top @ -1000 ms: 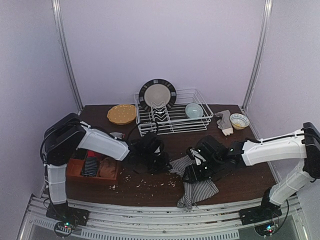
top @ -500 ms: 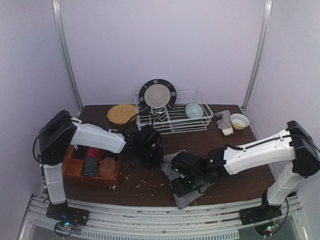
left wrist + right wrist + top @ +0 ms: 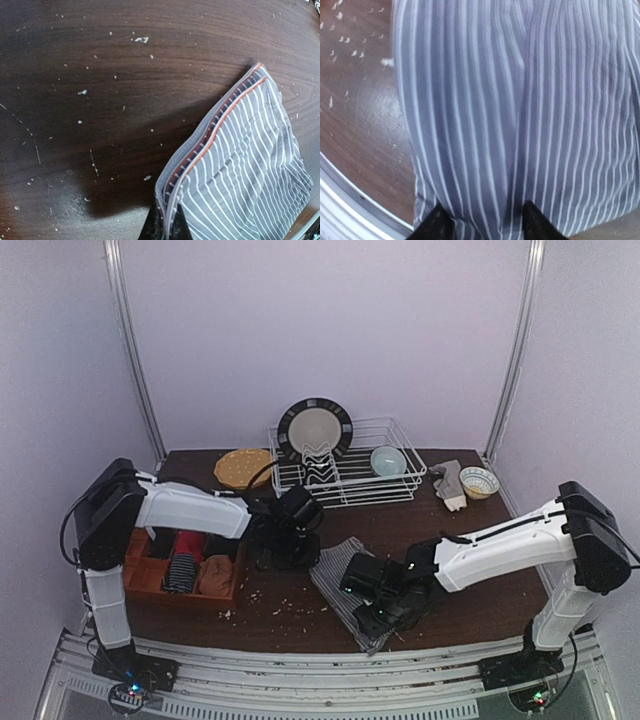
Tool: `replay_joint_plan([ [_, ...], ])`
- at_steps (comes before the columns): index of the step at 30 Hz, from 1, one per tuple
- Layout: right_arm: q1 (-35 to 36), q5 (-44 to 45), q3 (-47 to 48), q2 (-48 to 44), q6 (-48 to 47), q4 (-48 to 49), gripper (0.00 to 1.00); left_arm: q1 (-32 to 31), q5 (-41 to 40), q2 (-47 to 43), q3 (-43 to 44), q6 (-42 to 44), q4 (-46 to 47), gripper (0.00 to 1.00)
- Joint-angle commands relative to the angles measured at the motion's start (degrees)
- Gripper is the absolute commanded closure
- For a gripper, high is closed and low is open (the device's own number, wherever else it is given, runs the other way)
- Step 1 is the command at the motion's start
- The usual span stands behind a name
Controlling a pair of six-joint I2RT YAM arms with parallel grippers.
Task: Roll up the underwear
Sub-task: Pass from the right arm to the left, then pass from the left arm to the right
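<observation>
Striped underwear (image 3: 333,573) flat on the table (image 3: 480,590), near hem right at the front lip. Left gripper (image 3: 164,228) pinched shut on the waistband corner; right gripper (image 3: 485,224) low over the cloth, jaws apart. Beside the waistband, bare wood and scattered crumbs (image 3: 141,39).

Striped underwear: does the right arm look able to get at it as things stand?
Probably yes: the right pincer hangs open directly over the striped underwear, with nothing between them.
</observation>
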Motion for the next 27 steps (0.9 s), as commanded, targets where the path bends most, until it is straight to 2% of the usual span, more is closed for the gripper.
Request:
replay_joint_plan([
  [1,0.38,-1.37,-1.33,-7.64,-3.28,-1.72,0.35,0.56,-2.18,-0.94,2.32,2.1,-2.71,1.0],
  [5,0.66,-0.74,1.43,-8.51,-7.21,-0.72,0.27,0.58,-2.2,-0.14,3.91,2.21,-3.84,1.0],
  [10,1.73,2.18,6.3,-2.8,-10.52,-0.23,0.25,0.71,-1.4,0.9,5.29,1.44,-4.77,1.0],
  [15,1.86,7.74,7.24,1.57,-10.73,5.56,0.21,0.85,-0.79,0.96,5.3,-0.4,-4.67,1.0],
  [19,1.76,11.05,6.71,4.54,-10.64,11.52,0.09,1.07,0.29,1.15,5.51,-1.52,-4.36,1.0],
  [27,0.32,16.92,8.3,12.18,-9.47,12.37,0.1,1.48,1.83,1.53,5.66,-2.16,-4.5,1.0],
])
